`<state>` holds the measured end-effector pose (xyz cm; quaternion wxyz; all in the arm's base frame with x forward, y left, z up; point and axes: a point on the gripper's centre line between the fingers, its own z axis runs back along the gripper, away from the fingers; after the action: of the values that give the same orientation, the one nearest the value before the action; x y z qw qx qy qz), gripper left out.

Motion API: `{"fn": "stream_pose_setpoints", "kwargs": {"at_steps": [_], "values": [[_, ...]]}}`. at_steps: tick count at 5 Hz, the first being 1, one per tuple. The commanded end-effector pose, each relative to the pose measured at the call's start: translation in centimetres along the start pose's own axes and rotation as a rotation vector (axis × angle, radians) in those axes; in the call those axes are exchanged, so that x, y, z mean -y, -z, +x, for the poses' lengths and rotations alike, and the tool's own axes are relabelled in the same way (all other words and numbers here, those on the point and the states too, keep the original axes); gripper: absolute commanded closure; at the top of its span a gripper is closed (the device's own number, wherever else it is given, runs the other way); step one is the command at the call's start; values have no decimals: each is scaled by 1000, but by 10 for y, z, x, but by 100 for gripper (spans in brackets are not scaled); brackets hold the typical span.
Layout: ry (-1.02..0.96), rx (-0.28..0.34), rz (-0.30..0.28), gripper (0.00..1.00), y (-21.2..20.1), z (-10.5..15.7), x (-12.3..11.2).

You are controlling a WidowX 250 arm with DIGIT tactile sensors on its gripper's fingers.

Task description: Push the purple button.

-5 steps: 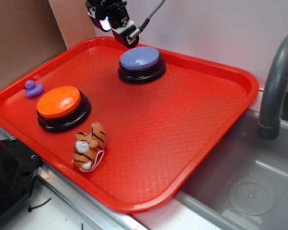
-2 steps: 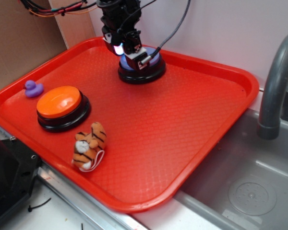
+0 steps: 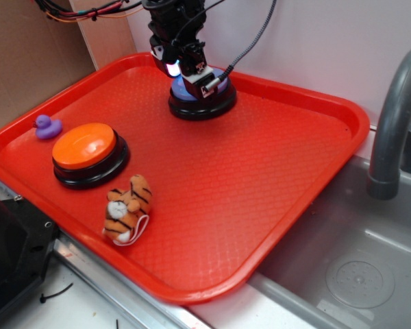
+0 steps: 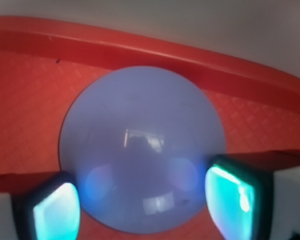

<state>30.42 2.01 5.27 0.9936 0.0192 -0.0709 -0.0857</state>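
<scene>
The purple button (image 3: 202, 92) stands at the far side of the red tray (image 3: 260, 205), close to the far rim. The gripper (image 3: 192, 77) is directly above its dome. In the wrist view the two fingers (image 4: 55, 210) are spread, one at each side of the dome (image 4: 142, 145), and they hold nothing. I judge the approach as done, but I cannot tell if the dome is already pressed down. The orange button (image 3: 85, 147), the small purple duck (image 3: 46, 126) and the tiger toy (image 3: 127, 209) lie at the near left, well apart.
</scene>
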Motion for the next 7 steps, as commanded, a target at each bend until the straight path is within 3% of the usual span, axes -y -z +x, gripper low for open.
{"fn": "stream_pose_setpoints", "kwargs": {"at_steps": [1,2,7], "values": [[-35,133,47,0,-94,12,-12],[24,130,37,0,-103,6,-13],[-40,75,65,0,-138,-10,-11]]}}
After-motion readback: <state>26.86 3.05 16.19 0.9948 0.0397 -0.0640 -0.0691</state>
